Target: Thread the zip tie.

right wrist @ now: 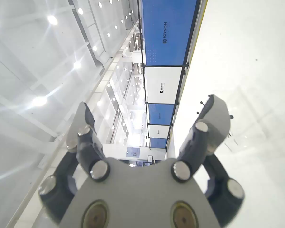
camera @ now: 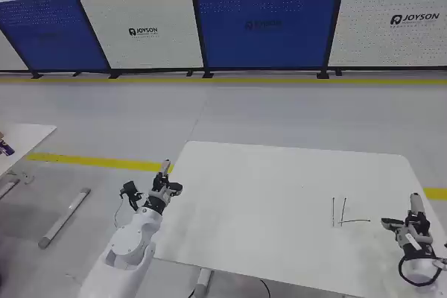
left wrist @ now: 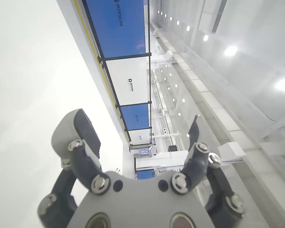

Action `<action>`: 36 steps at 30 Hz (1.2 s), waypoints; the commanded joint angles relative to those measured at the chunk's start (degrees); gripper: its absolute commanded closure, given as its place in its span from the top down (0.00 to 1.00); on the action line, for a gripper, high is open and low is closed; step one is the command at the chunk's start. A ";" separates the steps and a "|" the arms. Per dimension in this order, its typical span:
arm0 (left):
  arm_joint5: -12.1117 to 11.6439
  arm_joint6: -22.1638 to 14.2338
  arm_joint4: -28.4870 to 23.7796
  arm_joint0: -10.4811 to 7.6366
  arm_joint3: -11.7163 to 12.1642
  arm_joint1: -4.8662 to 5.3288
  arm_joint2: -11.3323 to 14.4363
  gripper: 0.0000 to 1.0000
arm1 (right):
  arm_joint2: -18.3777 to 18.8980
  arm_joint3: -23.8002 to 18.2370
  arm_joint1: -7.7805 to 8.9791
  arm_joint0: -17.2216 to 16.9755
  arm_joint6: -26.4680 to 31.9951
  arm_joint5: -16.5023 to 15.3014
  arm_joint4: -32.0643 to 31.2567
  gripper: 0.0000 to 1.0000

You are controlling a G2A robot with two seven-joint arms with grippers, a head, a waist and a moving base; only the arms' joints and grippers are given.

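Two grippers, and I've got both spread wide, holding nothing. The left gripper (camera: 167, 177) hangs at the worktop's (camera: 268, 186) left edge and the right gripper (camera: 404, 212) at its right edge. The zip ties (camera: 344, 210) lie flat near the right edge, close to that gripper but untouched.

The table (camera: 283, 194) is seen as a smooth, matt white sheet, and the zip ties (camera: 341, 212) on it as thin dark strips, seemingly of plastic. The left gripper (left wrist: 140, 122) and right gripper (right wrist: 149, 106) are made up of matt grey, metal-like plates joined by polished, shiny bolts (left wrist: 100, 184), with dark matt links and rubbery-looking pads (left wrist: 87, 129). The floor (camera: 134, 119) is finished smooth with a faint sheen, and the panels (camera: 268, 30) are finely perforated.
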 commanded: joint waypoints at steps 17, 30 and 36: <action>0.00 0.00 0.00 0.00 0.00 0.00 0.00 1.00 | 4.05 -3.16 1.46 0.99 18.06 2.18 -6.10 1.00; 0.00 0.00 0.00 0.00 0.00 0.00 0.00 1.00 | 9.22 -3.20 3.48 3.81 40.36 7.23 -10.04 1.00; 0.00 0.00 0.00 0.00 0.00 0.00 0.00 1.00 | 8.81 -1.96 3.77 5.02 44.94 8.59 -9.55 1.00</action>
